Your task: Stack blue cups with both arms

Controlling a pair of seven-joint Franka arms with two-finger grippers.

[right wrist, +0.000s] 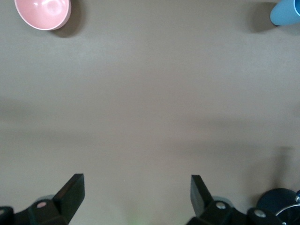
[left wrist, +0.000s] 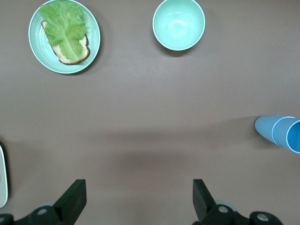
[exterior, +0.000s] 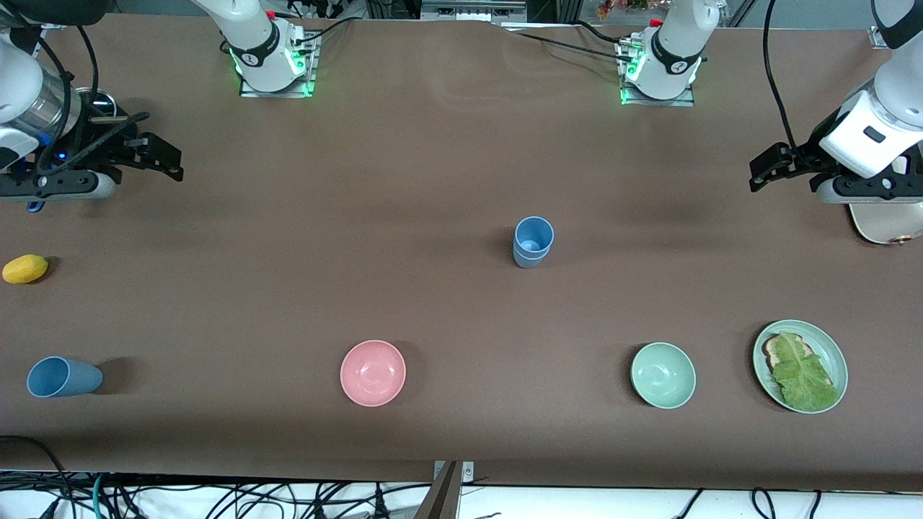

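two blue cups (exterior: 533, 241) nested upright mid-table, sky-blue one seated inside duller slate-blue one, mouths up. third blue cup (exterior: 63, 377) laid on side near right arm's end, nearer front camera.

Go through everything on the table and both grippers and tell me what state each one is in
Stacked cups: upright, one nested in the other, mid-table.
Lone cup: upright, empty, unstacked, at the right arm's end.
Pink bowl: upright, empty.
Green bowl: upright, empty.
Plate: holds bread under lettuce.
Lemon: lying loose.
Left gripper: open, empty, waiting.
Right gripper: open, empty, waiting.
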